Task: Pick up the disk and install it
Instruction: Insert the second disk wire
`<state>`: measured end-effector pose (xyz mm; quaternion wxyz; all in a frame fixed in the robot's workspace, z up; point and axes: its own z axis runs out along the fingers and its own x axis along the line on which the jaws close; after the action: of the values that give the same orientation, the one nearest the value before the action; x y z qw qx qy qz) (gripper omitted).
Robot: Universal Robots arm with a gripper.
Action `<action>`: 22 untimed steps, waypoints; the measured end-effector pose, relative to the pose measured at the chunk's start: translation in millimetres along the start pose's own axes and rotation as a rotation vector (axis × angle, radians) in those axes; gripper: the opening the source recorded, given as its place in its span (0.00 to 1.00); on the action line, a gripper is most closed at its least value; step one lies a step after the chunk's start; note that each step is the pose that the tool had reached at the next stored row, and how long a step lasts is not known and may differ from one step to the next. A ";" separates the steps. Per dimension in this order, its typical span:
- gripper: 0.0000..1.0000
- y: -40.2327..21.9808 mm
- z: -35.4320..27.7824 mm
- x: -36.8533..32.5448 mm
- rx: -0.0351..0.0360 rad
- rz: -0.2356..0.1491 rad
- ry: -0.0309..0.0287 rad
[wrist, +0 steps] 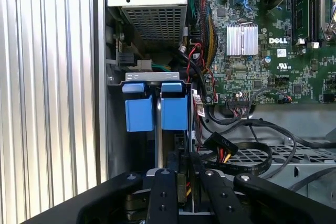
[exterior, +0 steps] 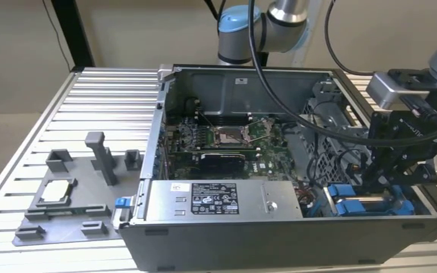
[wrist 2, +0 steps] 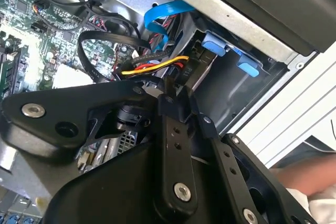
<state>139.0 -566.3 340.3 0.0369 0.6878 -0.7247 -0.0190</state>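
Note:
The disk (exterior: 370,203) sits low in the drive bay at the front corner of the open computer case, on the exterior view's right. It shows as a strip of silver between bright blue rails. Its blue end tabs (wrist: 156,107) stand side by side under a metal bracket in the first wrist view, and appear again in the second wrist view (wrist 2: 231,51). My black gripper (exterior: 372,187) hangs straight over the disk, its tip reaching down into the bay. In the wrist views the gripper (wrist: 182,156) (wrist 2: 178,88) ends close beside the tabs and next to a yellow-and-red cable plug (wrist 2: 157,66).
The large grey box with a white label (exterior: 214,199) fills the case front beside the bay. Black cables (wrist: 247,150) loop by the bay, with the motherboard (exterior: 234,142) behind. A grey fixture (exterior: 74,199) holding a small square chip (exterior: 55,193) lies on the slatted table at the exterior view's left.

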 end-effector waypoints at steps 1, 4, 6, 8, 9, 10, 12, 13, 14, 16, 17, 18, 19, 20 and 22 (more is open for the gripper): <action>1.00 0.0 0.0 0.0 0.0000 0.000 0.0000; 1.00 0.0 0.0 0.0 0.0000 0.000 0.0000; 1.00 0.0 0.0 0.0 0.0000 0.000 0.0000; 1.00 0.0 0.0 0.0 0.0000 0.000 0.0000; 1.00 0.0 0.0 0.0 0.0000 0.000 0.0000; 1.00 0.0 0.0 0.0 0.0000 0.000 0.0000; 1.00 0.0 0.0 0.0 0.0000 0.000 0.0000; 1.00 0.0 0.0 0.0 0.0000 0.000 0.0000; 1.00 0.0 0.0 0.0 0.0000 0.000 0.0000; 0.00 0.0 0.0 0.0 0.0000 0.000 0.0001; 0.00 0.0 -0.1 0.0 0.0000 0.000 0.0002; 0.00 0.0 -0.1 0.0 0.0001 0.000 0.0001; 0.00 0.0 -0.1 0.0 0.0000 0.000 0.0001; 0.00 0.0 0.0 0.0 0.0000 0.000 0.0001; 0.00 0.0 0.0 0.0 0.0000 0.000 0.0000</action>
<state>139.1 -566.3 340.3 0.0369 0.6878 -0.7247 -0.0190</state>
